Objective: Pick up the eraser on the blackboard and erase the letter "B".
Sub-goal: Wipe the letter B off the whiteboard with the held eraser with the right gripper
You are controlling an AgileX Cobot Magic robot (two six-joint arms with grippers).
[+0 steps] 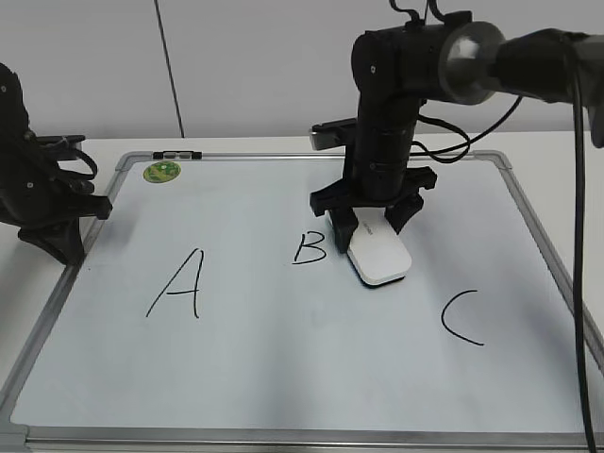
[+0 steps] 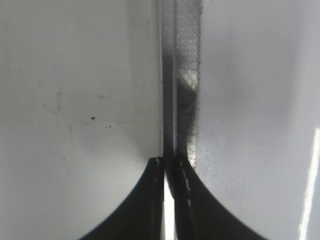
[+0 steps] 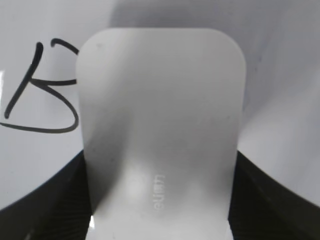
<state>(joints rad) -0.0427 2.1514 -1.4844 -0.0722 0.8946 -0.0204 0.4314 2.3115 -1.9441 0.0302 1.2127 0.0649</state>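
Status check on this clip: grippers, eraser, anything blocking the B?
Right gripper shut on eraser, just right of letter "B". Left gripper shut, empty, parked at blackboard edge. Nothing in the way.

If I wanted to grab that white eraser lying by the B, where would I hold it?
Hold the eraser across its two long edges near one end, coming from above. It is a flat oblong lying on the blackboard, so only its narrow sides offer a pinch. The right gripper straddles it just so, one finger on each side.
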